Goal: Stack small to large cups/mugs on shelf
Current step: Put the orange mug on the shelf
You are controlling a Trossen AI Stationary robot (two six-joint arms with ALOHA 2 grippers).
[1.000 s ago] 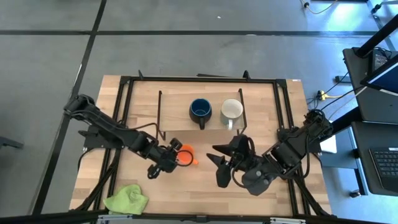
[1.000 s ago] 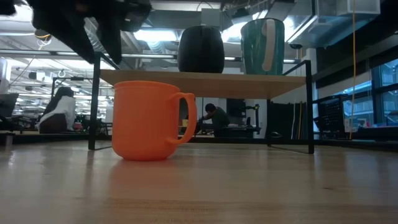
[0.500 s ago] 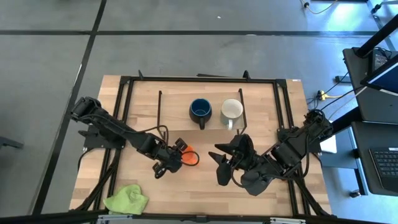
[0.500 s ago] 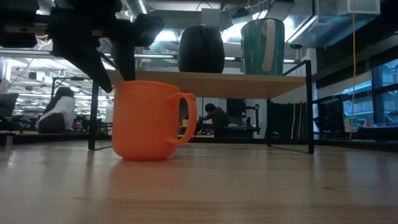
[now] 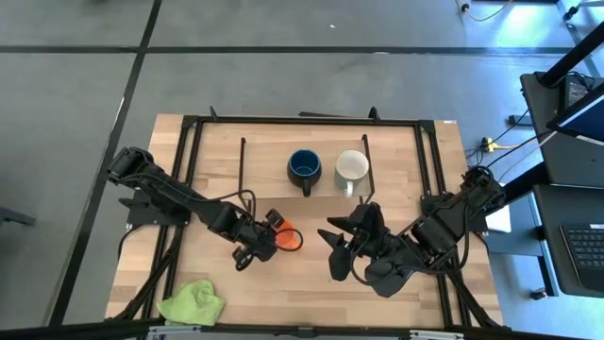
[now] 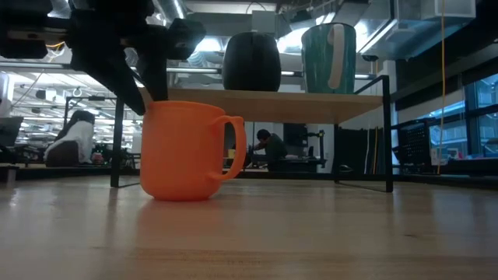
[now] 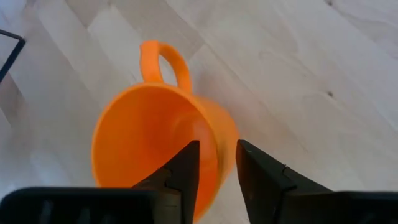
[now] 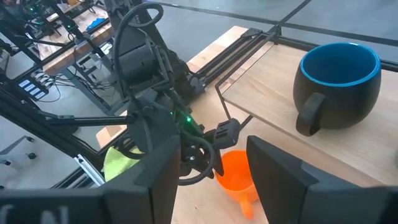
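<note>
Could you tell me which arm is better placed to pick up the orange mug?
The left. Its gripper already straddles the orange mug's rim, one finger inside and one outside, while the right gripper waits open beside it.

The shelf [image 5: 274, 170] is bare on its left part; the dark blue mug [image 5: 304, 168] and white mug [image 5: 351, 169] crowd its right. Open tabletop [image 5: 311, 288] lies between the arms.

Two mugs [image 5: 327, 168] on shelf [image 5: 274, 168]
</note>
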